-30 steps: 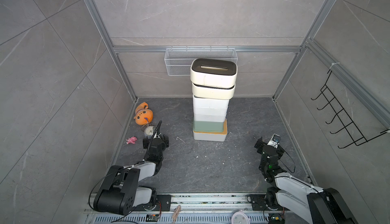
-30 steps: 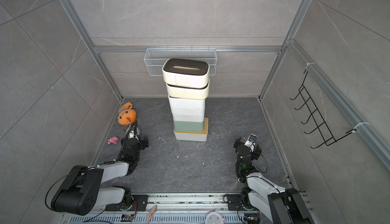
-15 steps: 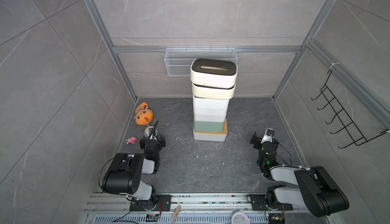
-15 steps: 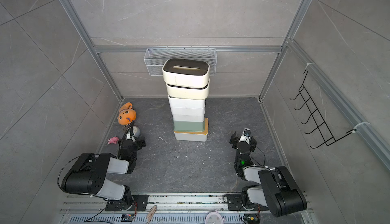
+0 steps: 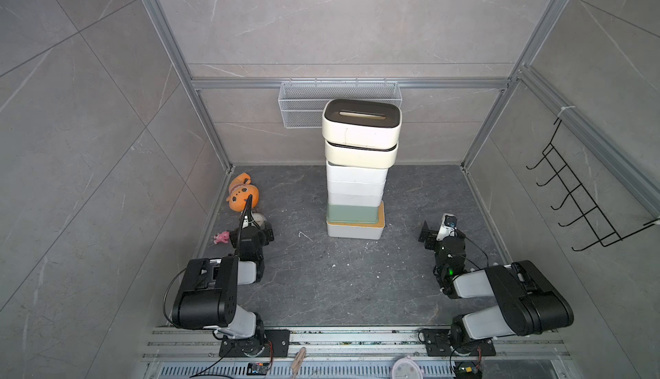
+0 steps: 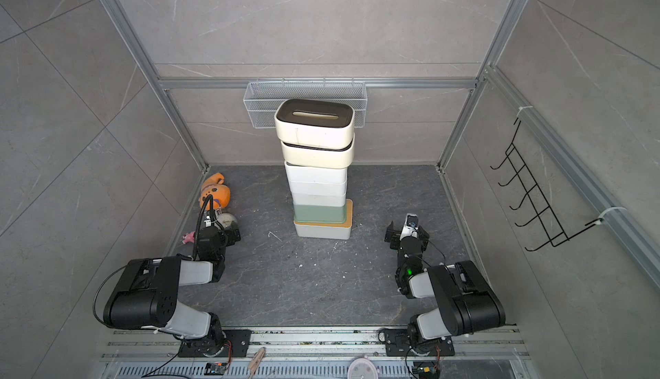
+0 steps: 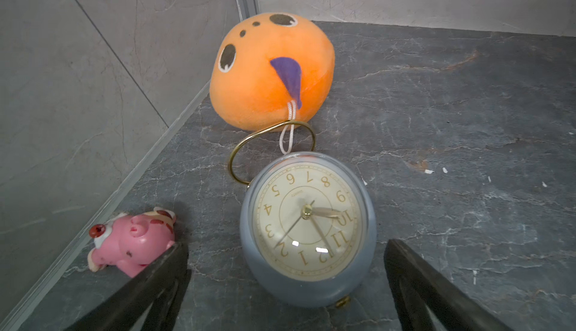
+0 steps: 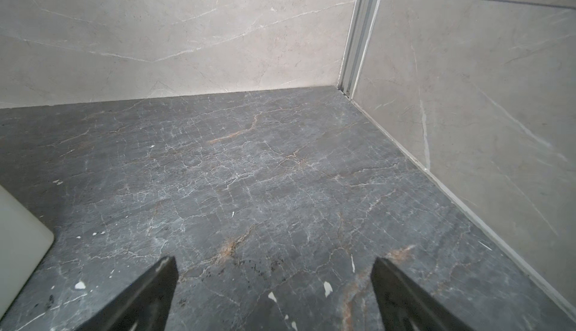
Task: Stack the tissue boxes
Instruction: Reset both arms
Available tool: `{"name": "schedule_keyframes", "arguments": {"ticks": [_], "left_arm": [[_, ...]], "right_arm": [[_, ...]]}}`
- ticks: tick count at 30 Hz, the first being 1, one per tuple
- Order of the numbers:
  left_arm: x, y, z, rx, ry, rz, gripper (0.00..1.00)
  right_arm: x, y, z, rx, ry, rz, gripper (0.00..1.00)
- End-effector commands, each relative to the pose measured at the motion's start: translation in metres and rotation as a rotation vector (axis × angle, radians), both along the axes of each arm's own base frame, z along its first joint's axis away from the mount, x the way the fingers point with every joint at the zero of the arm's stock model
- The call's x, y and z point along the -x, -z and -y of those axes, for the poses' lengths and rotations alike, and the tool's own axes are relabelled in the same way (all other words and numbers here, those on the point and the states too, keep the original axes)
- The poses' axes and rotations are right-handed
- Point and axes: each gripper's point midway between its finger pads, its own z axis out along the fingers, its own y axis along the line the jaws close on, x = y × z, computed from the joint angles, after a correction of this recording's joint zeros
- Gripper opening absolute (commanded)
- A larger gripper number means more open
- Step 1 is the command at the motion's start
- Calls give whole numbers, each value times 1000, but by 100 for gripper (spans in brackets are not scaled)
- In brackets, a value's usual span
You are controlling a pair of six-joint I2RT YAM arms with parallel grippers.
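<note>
The tissue boxes stand as one tall stack in the middle of the floor in both top views. A cream box with a dark brown slotted lid (image 5: 361,123) (image 6: 314,123) is on top, a second cream box (image 5: 360,154) under it, then white boxes. A pale green box (image 5: 353,213) rests on the bottom white box with a bamboo lid (image 5: 355,231). My left gripper (image 5: 255,232) (image 7: 285,245) hangs open low at the left, far from the stack. My right gripper (image 5: 441,232) (image 8: 273,261) is open over bare floor at the right; a white box corner (image 8: 18,236) shows at that view's edge.
An orange plush (image 5: 242,193), a blue-grey alarm clock (image 7: 307,236) and a pink toy pig (image 7: 134,245) lie by the left wall, just ahead of the left gripper. A white wire mesh basket (image 5: 303,106) hangs on the back wall, a black hook rack (image 5: 578,209) on the right wall.
Both arms have folded up over their bases, with the grippers staying low and open and shifting slightly toward the back. The stack has not moved.
</note>
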Motion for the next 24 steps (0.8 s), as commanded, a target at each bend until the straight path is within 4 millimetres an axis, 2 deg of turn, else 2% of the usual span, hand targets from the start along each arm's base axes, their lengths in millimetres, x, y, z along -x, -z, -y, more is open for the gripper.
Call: {"name": "schedule_keyframes", "arguments": {"ticks": [1, 6, 24], "left_arm": [[-6, -13, 3, 36, 7, 50, 100], [-6, -13, 2, 33, 7, 47, 100], [-8, -14, 8, 9, 19, 43, 100]], "right_arm": [[-13, -4, -6, -4, -35, -32, 100], [-29, 2, -2, -36, -53, -87, 100], [-28, 3, -1, -36, -56, -91, 100]]}}
